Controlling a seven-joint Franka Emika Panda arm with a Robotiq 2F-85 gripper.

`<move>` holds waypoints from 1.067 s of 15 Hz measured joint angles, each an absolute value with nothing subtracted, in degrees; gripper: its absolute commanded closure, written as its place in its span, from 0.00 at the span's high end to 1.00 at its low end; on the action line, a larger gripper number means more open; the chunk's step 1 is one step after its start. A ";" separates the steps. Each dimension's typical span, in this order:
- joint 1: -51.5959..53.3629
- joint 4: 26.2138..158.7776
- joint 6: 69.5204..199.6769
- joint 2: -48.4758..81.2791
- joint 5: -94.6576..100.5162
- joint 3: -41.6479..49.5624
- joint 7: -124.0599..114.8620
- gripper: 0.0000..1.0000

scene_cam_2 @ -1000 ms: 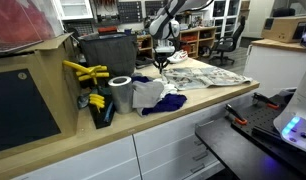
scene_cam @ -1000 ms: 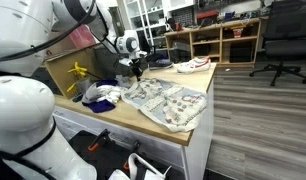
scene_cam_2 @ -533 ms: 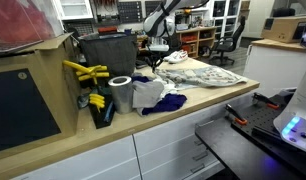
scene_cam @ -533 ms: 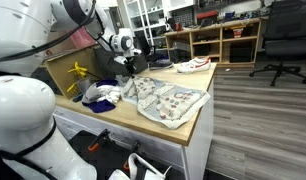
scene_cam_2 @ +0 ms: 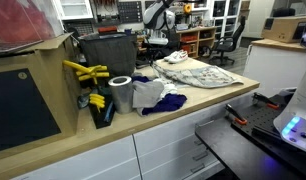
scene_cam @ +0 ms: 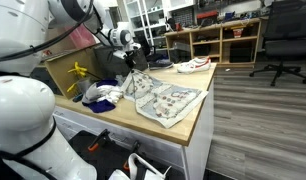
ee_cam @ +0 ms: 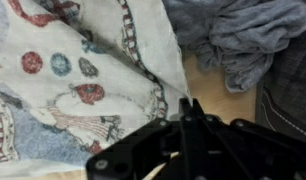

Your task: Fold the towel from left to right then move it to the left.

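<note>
One towel (scene_cam: 165, 100) corner pinched, draping below gripper (scene_cam: 130, 66).

The arm (scene_cam: 78, 10) is reaching in from the upper left in an exterior view, its white links bending down at the wrist (scene_cam: 118, 38). The end effector (scene_cam: 129, 60) is pointing downward. In the wrist view its black fingers (ee_cam: 183, 118) are pressing together at the tips, pinching the towel (ee_cam: 93, 70) by its edge.

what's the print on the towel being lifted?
Off-white towel with red and blue printed motifs; clearest in the wrist view.
</note>
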State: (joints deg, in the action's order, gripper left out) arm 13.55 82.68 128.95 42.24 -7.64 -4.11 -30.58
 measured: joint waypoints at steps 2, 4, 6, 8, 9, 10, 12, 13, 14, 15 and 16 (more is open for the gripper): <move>12.43 83.39 128.23 40.82 -7.92 -4.07 -29.31 0.00; 11.07 84.65 126.72 39.12 -8.28 -4.04 -27.59 0.00; 9.64 86.61 125.01 37.13 -8.32 -3.95 -25.77 0.00; 8.49 89.01 123.52 35.00 -8.31 -3.63 -23.99 0.00; 8.03 90.25 122.79 33.93 -8.27 -3.31 -23.36 0.00; 7.60 91.43 122.05 32.88 -8.25 -2.99 -22.53 0.00; 6.76 93.54 120.89 30.98 -8.16 -2.33 -21.23 0.00; 6.34 94.50 120.32 30.06 -8.11 -1.99 -20.53 0.00; 6.00 95.39 119.92 29.18 -7.98 -1.62 -20.14 0.00; 5.58 96.25 119.70 28.33 -7.79 -1.32 -19.65 0.00; 5.25 97.06 119.61 27.50 -7.60 -0.95 -19.35 0.00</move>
